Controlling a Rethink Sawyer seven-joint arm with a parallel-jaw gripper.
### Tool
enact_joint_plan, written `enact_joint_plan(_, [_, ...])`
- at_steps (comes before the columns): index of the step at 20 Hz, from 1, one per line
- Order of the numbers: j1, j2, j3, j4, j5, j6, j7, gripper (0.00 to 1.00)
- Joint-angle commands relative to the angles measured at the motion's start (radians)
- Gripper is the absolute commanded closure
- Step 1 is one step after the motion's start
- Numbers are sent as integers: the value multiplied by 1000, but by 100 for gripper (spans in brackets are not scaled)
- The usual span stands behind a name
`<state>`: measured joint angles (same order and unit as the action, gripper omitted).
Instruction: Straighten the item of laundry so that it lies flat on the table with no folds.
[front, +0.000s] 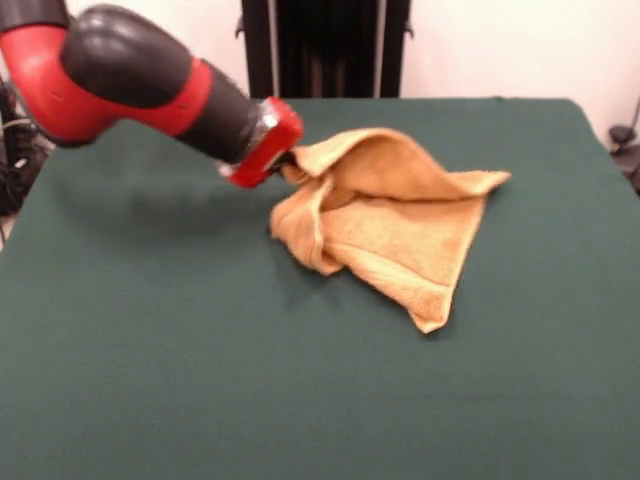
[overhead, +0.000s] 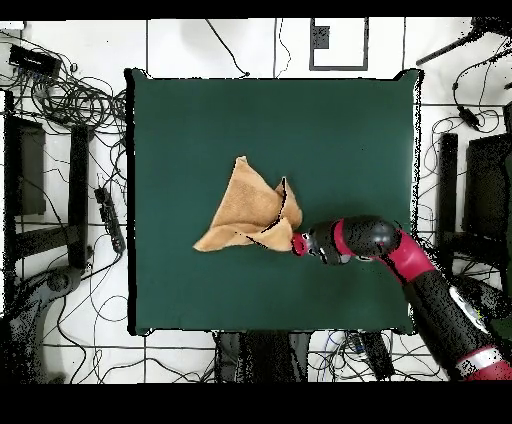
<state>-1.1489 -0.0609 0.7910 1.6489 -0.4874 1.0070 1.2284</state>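
On the table: a small orange-tan terry towel (front: 385, 215) sits a bit past the middle of the big dark green felt-covered table (front: 150, 360), bunched up, definitely not flat.

Towel shape: in the front view it's a rough triangle, with one pointed corner sticking out at about 5 o'clock from its middle and another tip out at about 2 o'clock. The left part is folded over itself in a thick rolled lip.

Towel from above: in the overhead view the orange-tan terry towel (overhead: 250, 210) looks like a crumpled wedge, one tip at 11 o'clock, another long tip at 8 o'clock, and a raised ridge on the side toward the arm.

Arm: the red and black robot arm (front: 130, 80) comes in low and nearly level over the cloth-covered top, from the 10 o'clock side of the towel in the front view.

Gripper: the red-tipped gripper (front: 285, 160) is right at the towel's upper left edge, touching the bunched fabric. That edge looks lifted a little where the two meet. Honestly can't tell whether it's pinched on the fabric or just pressed against it; the fingers are buried behind the red end piece and the cloth.

Gripper from above: the gripper (overhead: 298, 243) meets the towel at its 4 o'clock corner.

Floor: cables (overhead: 70, 100) all over the white floor around the table.
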Motion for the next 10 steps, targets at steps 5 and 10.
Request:
enact_joint_plan(5, [136, 44, 42, -110, -180, 293, -635, 100])
enact_joint_plan(10, [138, 55, 13, -148, -214, 299, -673, 100])
